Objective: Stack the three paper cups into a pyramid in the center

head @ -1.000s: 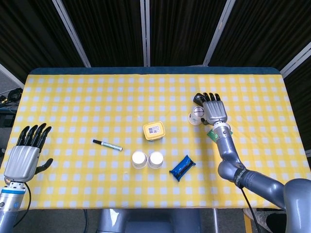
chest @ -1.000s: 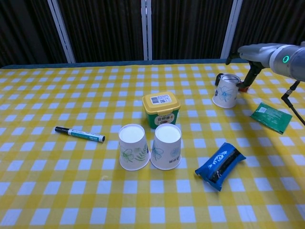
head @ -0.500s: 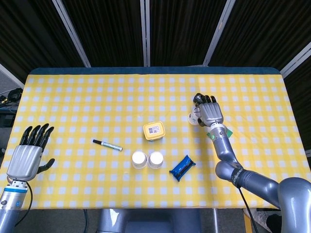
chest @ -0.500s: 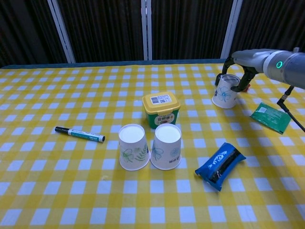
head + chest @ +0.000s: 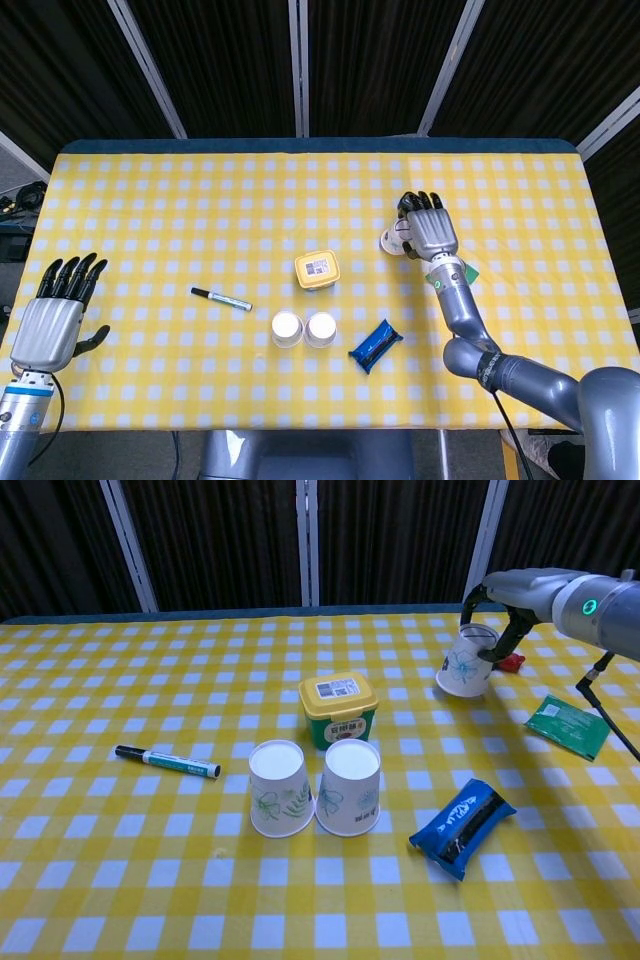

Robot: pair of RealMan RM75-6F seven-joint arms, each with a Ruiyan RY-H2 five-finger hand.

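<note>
Your right robot hand (image 5: 492,598) holds the third paper cup (image 5: 465,662), fingers wrapped over its upturned base, the cup tilted and, by the look of it, still on the desk (image 5: 150,900) at the far right. The other two cups, left base cup (image 5: 279,787) and right base cup (image 5: 350,786), stand upside down, side by side and touching, in front of the yellow tub (image 5: 338,708) near the centre.

Treat the held cup as very light and thin-walled: it will likely crush or go oval if you squeeze, and slip if you slacken. Keep a gentle grip high on the closed base end, where the paper is stiffest. The two standing cups should shift at the slightest knock, so come down from above, level, onto the seam between them.

In the head view your right arm reaches forward with the back of the hand up. Your left robot hand (image 5: 52,320) hovers at the near left corner, fingers spread, holding nothing, well apart from the marker (image 5: 167,762).
</note>
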